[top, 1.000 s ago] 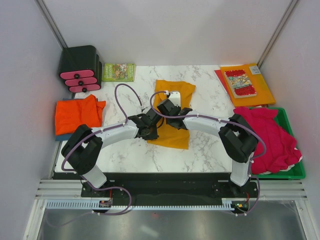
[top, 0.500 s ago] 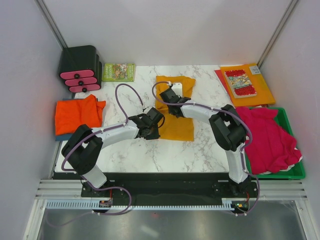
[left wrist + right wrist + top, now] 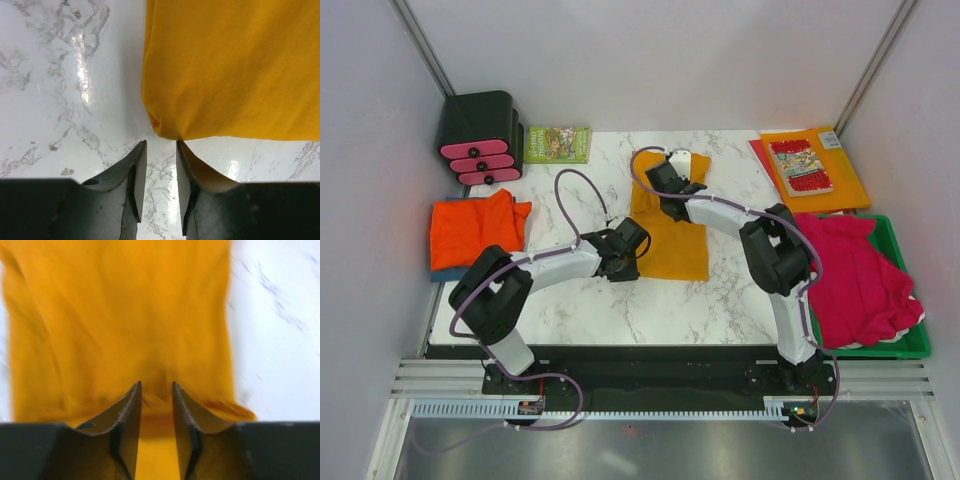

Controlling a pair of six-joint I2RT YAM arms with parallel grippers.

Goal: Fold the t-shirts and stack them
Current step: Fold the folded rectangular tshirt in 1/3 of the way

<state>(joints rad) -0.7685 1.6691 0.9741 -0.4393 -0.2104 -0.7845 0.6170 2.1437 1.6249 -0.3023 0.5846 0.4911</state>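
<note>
The mustard t-shirt [image 3: 672, 235] lies flat as a tall narrow strip in the middle of the table. My left gripper [image 3: 634, 256] sits at its near left edge. In the left wrist view this gripper [image 3: 161, 144] is open, with bare marble between the fingers and the shirt's corner [image 3: 165, 131] just beyond the tips. My right gripper [image 3: 665, 178] is over the shirt's far end. In the blurred right wrist view that gripper [image 3: 156, 384] is open above a folded edge of the mustard cloth [image 3: 125, 315].
A red-orange t-shirt [image 3: 475, 228] rests on a blue one [image 3: 444, 272] at the left edge. Crimson-pink t-shirts [image 3: 860, 275] fill a green tray [image 3: 908, 346] on the right. An orange folder with a comic book [image 3: 818, 168], a green book [image 3: 557, 143] and a black drawer unit [image 3: 480, 132] stand at the back.
The right gripper has travelled toward the far edge of the mustard shirt and opened. The shirt now lies narrower and straighter. The left gripper has opened a little beside its corner.
</note>
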